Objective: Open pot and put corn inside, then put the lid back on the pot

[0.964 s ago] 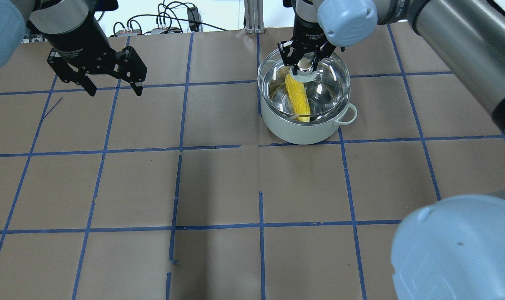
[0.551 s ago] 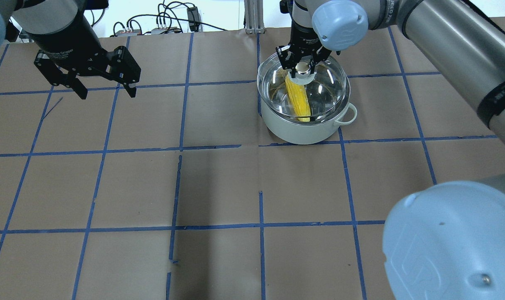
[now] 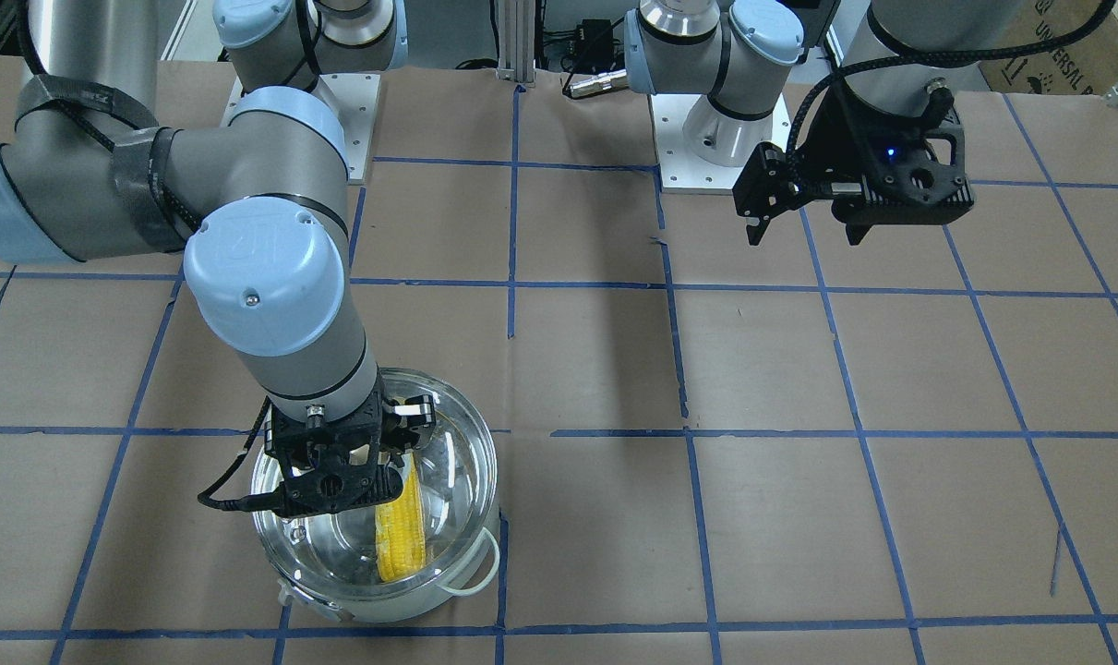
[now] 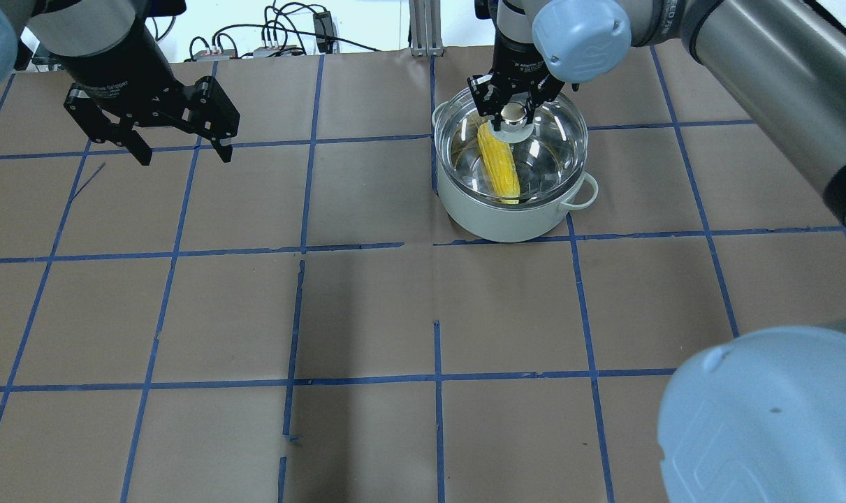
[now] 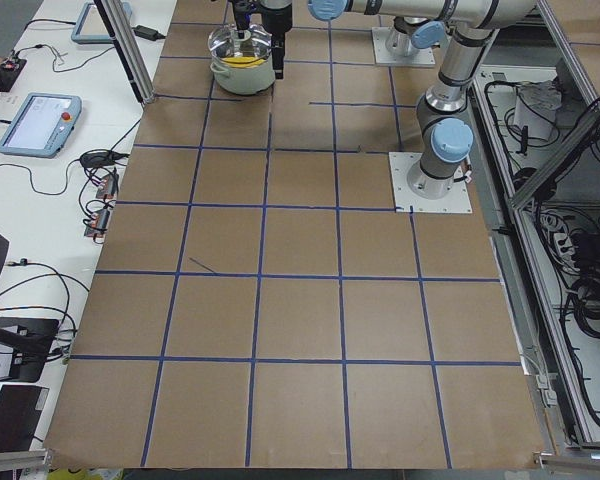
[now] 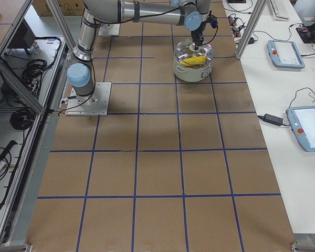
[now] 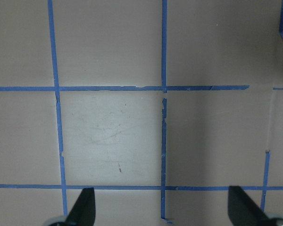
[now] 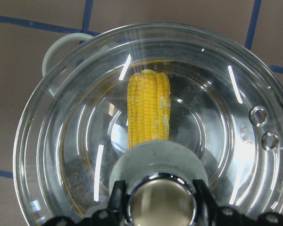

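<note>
The pot [image 4: 506, 218] stands at the far side of the table, just right of centre, mint-white wall, loop handle [image 4: 582, 192] to the right. The corn [image 4: 498, 162] lies inside it, seen through the glass lid [image 4: 552, 143], which sits level on the pot's rim. My right gripper [image 4: 512, 112] is shut on the lid's knob [image 8: 161, 203], with fingers [image 8: 201, 190] on both sides of it. In the front-facing view the right gripper [image 3: 388, 457] covers the knob above the corn [image 3: 400, 531]. My left gripper [image 4: 184, 156] is open and empty, hovering far left above bare table [image 7: 162, 205].
Brown paper with a blue tape grid [image 4: 436, 377] covers the table. Cables and a metal post [image 4: 423, 28] lie past the far edge. The right arm's elbow joint [image 4: 765, 419] fills the near right corner of the overhead view.
The right gripper has lowered the lid from a slightly raised, offset hold down onto the pot's rim. The left gripper drifted a little left, then back, still open.
</note>
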### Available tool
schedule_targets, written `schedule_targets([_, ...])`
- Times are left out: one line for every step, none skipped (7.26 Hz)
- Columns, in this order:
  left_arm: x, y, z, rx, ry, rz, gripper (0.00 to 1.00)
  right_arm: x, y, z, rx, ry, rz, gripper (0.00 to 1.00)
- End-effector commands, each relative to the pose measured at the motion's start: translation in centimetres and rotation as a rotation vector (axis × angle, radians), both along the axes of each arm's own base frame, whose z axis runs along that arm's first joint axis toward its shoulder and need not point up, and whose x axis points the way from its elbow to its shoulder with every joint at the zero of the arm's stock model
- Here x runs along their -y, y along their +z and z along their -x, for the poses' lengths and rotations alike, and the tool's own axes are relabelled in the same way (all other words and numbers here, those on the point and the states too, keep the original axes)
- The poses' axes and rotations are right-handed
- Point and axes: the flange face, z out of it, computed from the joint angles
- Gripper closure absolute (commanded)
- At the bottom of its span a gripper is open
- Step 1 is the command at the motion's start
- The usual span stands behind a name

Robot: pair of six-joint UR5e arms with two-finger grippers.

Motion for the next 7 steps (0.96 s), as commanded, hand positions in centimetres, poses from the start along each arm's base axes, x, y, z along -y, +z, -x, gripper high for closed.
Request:
schedule_targets([0.16,-0.12,-0.28,-0.002,0.004,-0.001,0.0,-0.53,-1.26,0.24,-0.004,-0.002,-0.019,0.67])
schedule_targets([0.2,-0.27,-0.3,0.0,0.006,-0.004,0.0,-0.63,-1.67,0.36,-0.005,-0.003,-0.025,0.67])
schedule_targets([0.27,-0.5,-0.23,0.0,0.007,-0.009,0.0,-0.67,-1.68,0.25,-0.004,-0.002,-0.025,0.67])
schedule_targets([0.31,-0.49,-0.3,0.0,0.009,-0.007,0.0,-0.57,-1.97,0.21,-0.003,-0.003,-0.028,0.67])
schedule_targets([0.31,-0.49,-0.3,0.0,0.007,-0.007,0.0,-0.52,-2.0,0.2,-0.003,-0.003,-0.028,0.67])
schedule_targets([0.32,-0.41,-0.32,0.001,0.006,-0.006,0.0,-0.49,-2.11,0.2,-0.003,-0.003,-0.03,0.67])
schedule_targets([0.32,-0.47,-0.32,0.001,0.006,-0.006,0.0,-0.46,-2.08,0.19,-0.002,-0.003,-0.027,0.65])
